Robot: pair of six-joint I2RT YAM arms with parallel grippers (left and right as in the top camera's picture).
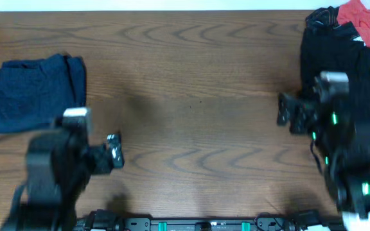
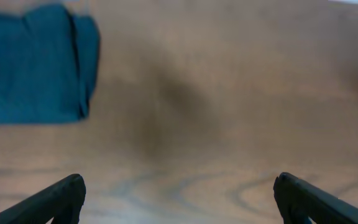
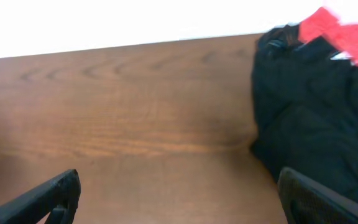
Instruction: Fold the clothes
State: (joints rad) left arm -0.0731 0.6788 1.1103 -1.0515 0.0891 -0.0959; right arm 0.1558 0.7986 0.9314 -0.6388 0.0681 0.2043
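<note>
The dark navy-blue clothes (image 1: 36, 91) lie folded into a compact rectangle at the left of the wooden table; they also show in the left wrist view (image 2: 33, 65) at the upper left. My left gripper (image 1: 113, 153) is open and empty, to the right of and in front of the folded clothes, above bare wood (image 2: 178, 199). My right gripper (image 1: 288, 112) is open and empty, just left of a black garment pile, above bare wood (image 3: 178, 199).
A pile of black garments (image 1: 338, 64) with a red cloth (image 1: 365, 22) on top sits at the right back corner; it also shows in the right wrist view (image 3: 316, 118). The table's far edge (image 3: 135, 45) runs along the back.
</note>
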